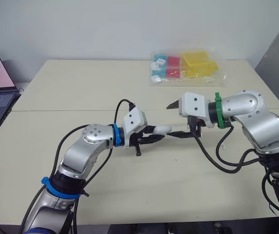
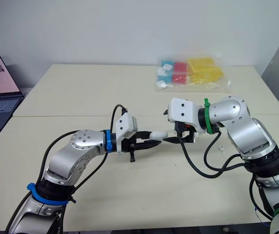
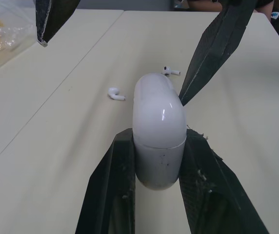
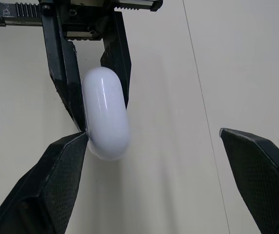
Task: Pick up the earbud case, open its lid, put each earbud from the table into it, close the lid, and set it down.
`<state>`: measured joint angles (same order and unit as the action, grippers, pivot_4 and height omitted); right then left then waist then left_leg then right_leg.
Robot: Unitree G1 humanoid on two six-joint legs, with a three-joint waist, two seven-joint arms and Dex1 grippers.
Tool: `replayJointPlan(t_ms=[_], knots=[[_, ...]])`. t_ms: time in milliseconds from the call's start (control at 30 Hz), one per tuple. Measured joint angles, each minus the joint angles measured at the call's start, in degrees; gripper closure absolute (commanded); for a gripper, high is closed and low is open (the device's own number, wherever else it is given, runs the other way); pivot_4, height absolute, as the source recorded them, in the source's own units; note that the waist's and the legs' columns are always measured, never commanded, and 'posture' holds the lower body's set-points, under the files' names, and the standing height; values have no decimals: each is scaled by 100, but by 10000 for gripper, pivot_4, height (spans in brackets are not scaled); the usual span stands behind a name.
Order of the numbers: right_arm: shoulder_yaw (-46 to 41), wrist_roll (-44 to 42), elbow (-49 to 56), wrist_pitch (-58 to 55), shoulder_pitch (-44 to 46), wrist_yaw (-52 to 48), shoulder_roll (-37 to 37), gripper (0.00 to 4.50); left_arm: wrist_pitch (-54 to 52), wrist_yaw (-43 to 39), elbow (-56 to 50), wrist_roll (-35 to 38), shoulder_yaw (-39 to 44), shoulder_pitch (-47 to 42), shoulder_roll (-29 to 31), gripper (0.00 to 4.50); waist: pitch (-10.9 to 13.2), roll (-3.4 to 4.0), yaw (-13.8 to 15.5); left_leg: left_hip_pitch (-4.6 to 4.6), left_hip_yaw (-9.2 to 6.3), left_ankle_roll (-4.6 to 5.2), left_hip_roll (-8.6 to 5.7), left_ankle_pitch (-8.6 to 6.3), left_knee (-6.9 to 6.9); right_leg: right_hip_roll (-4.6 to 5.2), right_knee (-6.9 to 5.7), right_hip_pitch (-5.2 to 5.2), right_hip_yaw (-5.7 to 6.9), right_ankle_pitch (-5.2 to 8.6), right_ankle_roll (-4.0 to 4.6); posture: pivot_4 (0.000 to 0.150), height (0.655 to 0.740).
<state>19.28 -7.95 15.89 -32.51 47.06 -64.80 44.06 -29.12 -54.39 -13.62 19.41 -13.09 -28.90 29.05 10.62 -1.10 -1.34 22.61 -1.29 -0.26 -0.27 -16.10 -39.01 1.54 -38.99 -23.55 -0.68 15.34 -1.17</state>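
The glossy white oval earbud case [image 3: 159, 122], lid closed, is clamped at its base between the black fingers of the left gripper [image 1: 154, 137], above the cream bench [image 1: 81, 87]. The right gripper [image 4: 153, 134] has its fingers spread wide, one tip against the case's side. A small white earbud [image 3: 115, 93] and a second earbud [image 3: 170, 71] lie on the bench beyond the case.

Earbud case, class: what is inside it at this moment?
Its inside is hidden: the lid is shut on the earbud case, held in the left gripper. Two earbuds lie on the table, outside it.
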Motion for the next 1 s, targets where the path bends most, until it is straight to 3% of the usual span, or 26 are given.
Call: replayJointPlan(t_ms=[767, 1000], knots=[[-255, -162, -50, -470, 288, 107, -130, 0, 121, -213, -1, -103, -231, 116, 8, 36776, 0, 0, -2, 1, 0, 0, 0, 0, 1, 1, 0, 0, -1, 0, 0, 1500, 7400], [-735, -580, -59, -842, 324, -111, 304, 0, 246, 245, 66, -203, 9, 244, -52, 36776, 0, 0, 5, 0, 0, 1, 0, 0, 1, 3, 1, 0, 0, 0, 0, 1500, 7400]])
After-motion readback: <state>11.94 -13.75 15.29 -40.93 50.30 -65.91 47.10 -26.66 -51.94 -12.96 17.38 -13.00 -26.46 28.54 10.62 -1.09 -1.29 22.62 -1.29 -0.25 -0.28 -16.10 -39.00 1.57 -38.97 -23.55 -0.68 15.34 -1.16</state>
